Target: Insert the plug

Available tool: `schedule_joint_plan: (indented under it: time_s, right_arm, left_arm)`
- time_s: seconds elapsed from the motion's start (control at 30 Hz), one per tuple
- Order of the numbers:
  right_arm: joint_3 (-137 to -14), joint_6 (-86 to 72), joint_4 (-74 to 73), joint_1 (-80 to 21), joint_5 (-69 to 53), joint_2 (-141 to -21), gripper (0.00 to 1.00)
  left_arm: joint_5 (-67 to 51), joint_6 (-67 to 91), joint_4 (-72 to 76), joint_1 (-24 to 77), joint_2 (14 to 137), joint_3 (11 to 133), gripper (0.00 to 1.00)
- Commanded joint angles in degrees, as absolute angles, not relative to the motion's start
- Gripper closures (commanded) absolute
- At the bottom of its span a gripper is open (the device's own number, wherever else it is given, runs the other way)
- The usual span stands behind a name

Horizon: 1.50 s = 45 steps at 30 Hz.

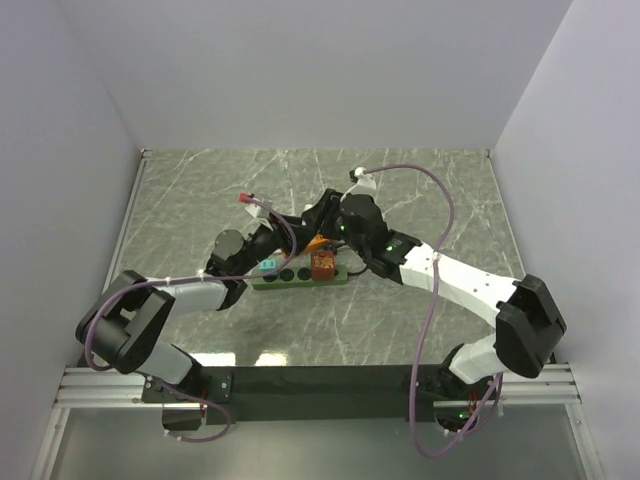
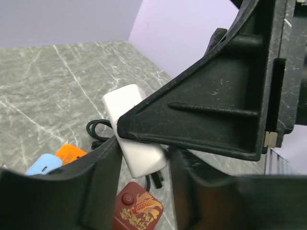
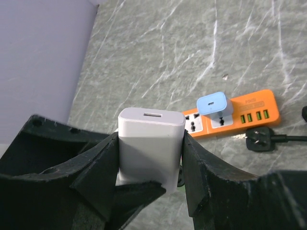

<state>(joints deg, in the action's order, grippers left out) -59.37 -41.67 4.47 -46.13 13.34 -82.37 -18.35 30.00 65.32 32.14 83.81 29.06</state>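
Progress: plug (image 3: 151,143) was held aloft, not yet in any socket; the insertion itself remained
Right gripper (image 3: 151,149): clenched on the plug's two sides
Left gripper (image 2: 144,165): fingers flanked the same plug; whether they gripped it could not be told
Plug position: between both grippers, near the orange strip (image 3: 240,111)

Pale walls (image 1: 300,70) — green marble tabletop (image 1: 200,190)
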Motion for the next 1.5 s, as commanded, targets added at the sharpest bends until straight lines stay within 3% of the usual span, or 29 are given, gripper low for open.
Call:
schedule_joint_plan:
  time_s: [0.0, 0.17, 0.2, 0.3, 0.33, 0.4, 0.43, 0.53, 0.77, 1.03, 1.27, 1.47]
  right_arm:
    - [-58.36, -40.70, 7.56, -47.20, 11.34, -79.54, 1.00]
    - [-57.48, -38.85, 8.27, -47.20, 11.60, -79.10, 1.00]
    - [-57.92, -38.24, 7.30, -47.20, 11.51, -79.19, 1.00]
    - [-58.01, -36.05, 6.77, -47.02, 9.85, -78.58, 0.80]
    - [-57.75, -35.34, 7.03, -46.93, 9.32, -78.14, 0.62]
    - [-56.95, -32.97, 7.29, -46.41, 8.35, -76.12, 0.41]
    - [-56.95, -32.35, 6.77, -45.54, 8.00, -75.42, 0.25]
    - [-58.18, -28.75, 2.91, -43.60, 6.60, -72.60, 0.09]
    - [-62.05, -22.94, -10.61, -41.32, 4.32, -66.10, 0.04]
    - [-57.84, -26.01, -11.95, -31.91, -19.93, -62.32, 0.04]
    - [-60.20, -25.84, -12.83, -31.03, -34.44, -67.93, 0.05]
    - [-62.05, -24.53, -14.41, -31.03, -33.92, -72.42, 0.07]
  left_arm:
    - [-19.16, 30.76, 68.99, 32.26, 84.73, 32.08, 0.57]
    - [-19.51, 29.53, 66.89, 32.34, 85.43, 33.13, 0.86]
    - [-19.69, 29.53, 66.97, 32.34, 85.52, 33.05, 1.00]
    - [-20.30, 28.92, 67.24, 32.34, 84.90, 32.35, 1.00]
    - [-20.13, 27.87, 66.63, 32.26, 84.29, 32.34, 1.00]
    - [-20.13, 26.38, 64.88, 32.34, 83.59, 31.99, 1.00]
    - [-20.30, 24.80, 64.25, 32.34, 82.89, 31.82, 1.00]
    - [-21.44, 21.28, 61.62, 32.34, 81.48, 31.38, 1.00]
    - [-30.22, 12.31, 57.13, 32.34, 77.61, 30.06, 1.00]
    - [-36.38, 3.78, 52.91, 32.34, 75.24, 28.39, 1.00]
    - [-37.00, 1.76, 52.03, 32.34, 72.51, 26.81, 1.00]
    - [-36.91, 0.62, 50.45, 32.43, 69.70, 26.10, 1.00]
